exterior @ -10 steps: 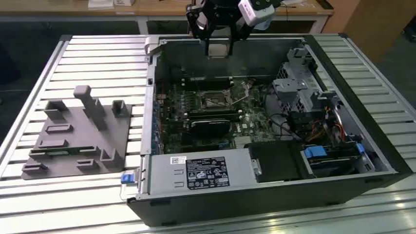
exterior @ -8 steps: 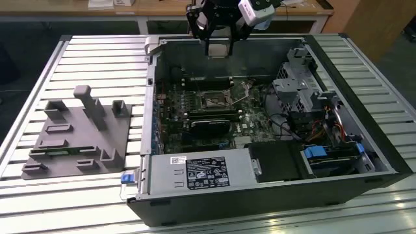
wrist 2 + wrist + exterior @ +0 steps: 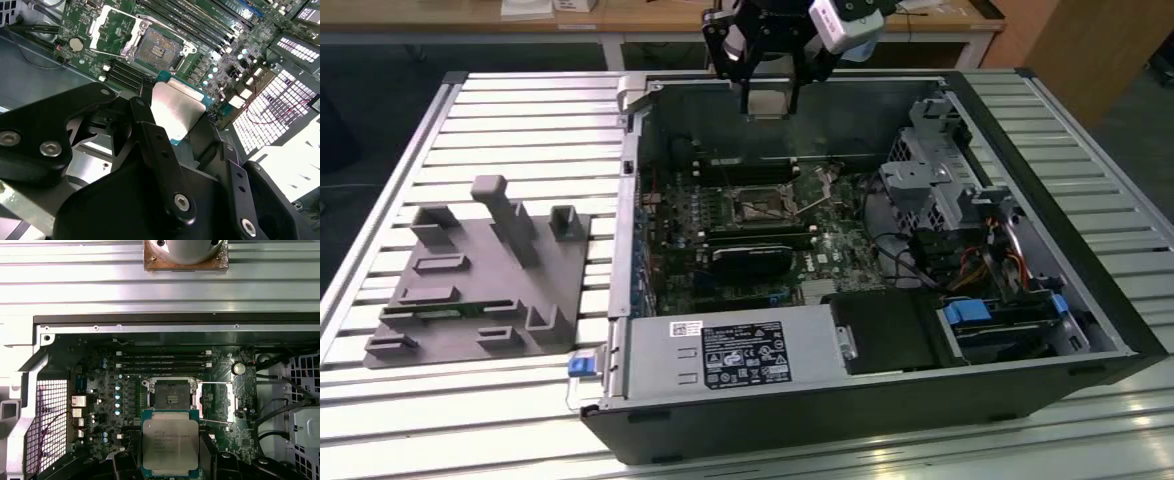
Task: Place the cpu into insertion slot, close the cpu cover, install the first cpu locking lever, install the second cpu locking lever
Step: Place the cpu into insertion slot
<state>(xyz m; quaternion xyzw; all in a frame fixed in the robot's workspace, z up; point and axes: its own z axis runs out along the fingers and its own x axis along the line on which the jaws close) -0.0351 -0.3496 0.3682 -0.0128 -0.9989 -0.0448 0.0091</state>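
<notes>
The cpu (image 3: 170, 440) is a silver-topped square chip on a green edge, also visible in the second wrist view (image 3: 176, 109). My gripper (image 3: 170, 462) is shut on it, one black finger (image 3: 152, 140) on each side. In the exterior view the gripper (image 3: 767, 108) hangs over the back of the open computer case, well above the motherboard. The insertion slot (image 3: 170, 395) lies bare with a dark centre; it also shows on the board (image 3: 761, 203) and in the second wrist view (image 3: 160, 50). The cpu cover (image 3: 216, 401) stands flipped open beside the slot (image 3: 112, 27).
The case (image 3: 630, 300) lies open on a slatted metal table (image 3: 520, 110). A grey fixture block (image 3: 480, 270) sits at the exterior view's left. Inside the case are a power supply (image 3: 734, 350), a black card (image 3: 754, 262), memory slots (image 3: 162, 362) and a drive cage (image 3: 947, 190) with cables.
</notes>
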